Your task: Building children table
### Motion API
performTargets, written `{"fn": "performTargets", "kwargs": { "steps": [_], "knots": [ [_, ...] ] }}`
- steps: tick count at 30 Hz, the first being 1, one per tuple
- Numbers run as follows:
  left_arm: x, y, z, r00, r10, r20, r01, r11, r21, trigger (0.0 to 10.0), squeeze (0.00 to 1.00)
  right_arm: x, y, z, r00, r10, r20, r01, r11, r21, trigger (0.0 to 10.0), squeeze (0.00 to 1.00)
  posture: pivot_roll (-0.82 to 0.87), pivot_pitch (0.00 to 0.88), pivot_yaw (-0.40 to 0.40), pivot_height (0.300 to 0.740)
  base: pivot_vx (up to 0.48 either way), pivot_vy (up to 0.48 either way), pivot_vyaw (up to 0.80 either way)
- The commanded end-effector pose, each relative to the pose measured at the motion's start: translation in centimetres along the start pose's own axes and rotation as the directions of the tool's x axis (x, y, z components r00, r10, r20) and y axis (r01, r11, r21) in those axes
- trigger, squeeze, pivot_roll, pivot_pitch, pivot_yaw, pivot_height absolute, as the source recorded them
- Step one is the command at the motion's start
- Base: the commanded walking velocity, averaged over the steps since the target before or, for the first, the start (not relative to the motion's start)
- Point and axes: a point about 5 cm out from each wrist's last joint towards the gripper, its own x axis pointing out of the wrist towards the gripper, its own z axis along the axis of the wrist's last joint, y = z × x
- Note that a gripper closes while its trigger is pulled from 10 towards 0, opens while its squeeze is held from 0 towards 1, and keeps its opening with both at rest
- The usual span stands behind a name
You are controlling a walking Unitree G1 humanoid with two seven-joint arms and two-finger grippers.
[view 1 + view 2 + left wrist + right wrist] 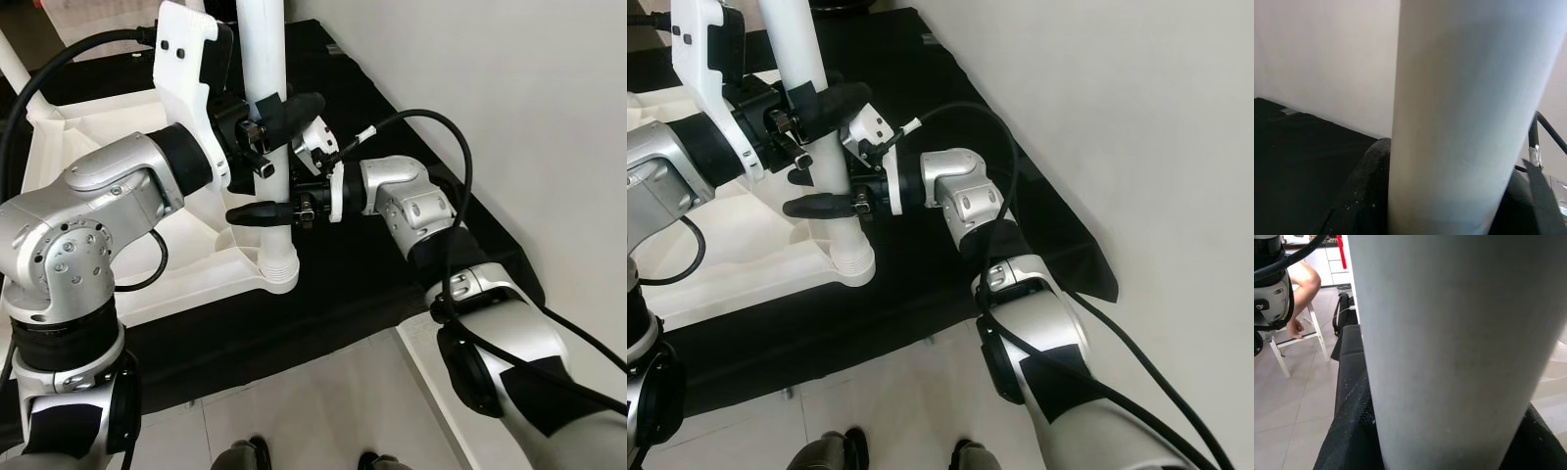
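Observation:
A white table leg (265, 49) stands upright in the corner socket (278, 270) of the upside-down white table top (186, 269). My left gripper (294, 106) is shut on the leg about halfway up. Just below it, my right gripper (260, 210) is shut on the same leg from the other side. Up close, the left wrist view has the leg (1459, 122) between black fingers (1361, 196). In the right wrist view the leg (1449, 342) sits against a black finger (1347, 431).
The table top lies on a black-covered table above the tiled floor, close to a white wall (529, 98) on the right. In the right wrist view a person's leg (1303, 281) rests by a white chair (1281, 352).

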Motion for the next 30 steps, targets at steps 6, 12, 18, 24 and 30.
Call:
{"fn": "performTargets", "kwargs": {
  "steps": [6, 12, 18, 24, 30],
  "knots": [
    [0.5, -0.3, -0.3, 1.0, -0.029, -0.01, 0.028, 0.999, -0.023, 0.0, 1.0, 2.2, 0.9, -0.8, 0.998, 0.058, 0.014, -0.058, 0.998, 0.022, 0.0, 0.0, 0.11, 0.275, -0.022, 0.74, 0.0, 0.0, 0.0],
    [0.4, -0.3, -0.4, 1.0, -0.016, -0.005, 0.016, 0.999, -0.03, 10.0, 1.0, 1.5, 0.6, -1.2, 1.0, -0.016, 0.002, 0.016, 1.0, 0.022, 0.0, 0.0, 0.1, 0.277, -0.022, 0.74, 0.0, 0.0, 0.0],
    [0.5, 0.1, -0.1, 1.0, -0.003, -0.01, 0.003, 0.999, -0.035, 10.0, 0.0, -0.1, 0.5, -2.0, 0.968, -0.232, -0.093, 0.233, 0.972, -0.002, 0.0, 0.0, 0.09, 0.288, -0.047, 0.74, 0.0, 0.0, 0.0],
    [0.0, 0.6, -0.1, 1.0, 0.018, -0.015, -0.018, 0.999, -0.043, 10.0, 0.0, -1.6, 3.2, -6.3, 0.622, -0.704, -0.344, 0.751, 0.661, 0.005, 0.0, 0.0, 0.07, 0.303, -0.039, 0.74, 0.0, 0.0, 0.0],
    [0.3, 0.3, -0.5, 1.0, 0.005, -0.025, -0.006, 0.999, -0.038, 10.0, 0.0, -0.4, 3.7, -6.4, 0.592, -0.742, -0.314, 0.794, 0.604, 0.071, 0.0, 0.0, 0.07, 0.263, -0.032, 0.74, 0.0, 0.0, 0.0]
  ]
}}
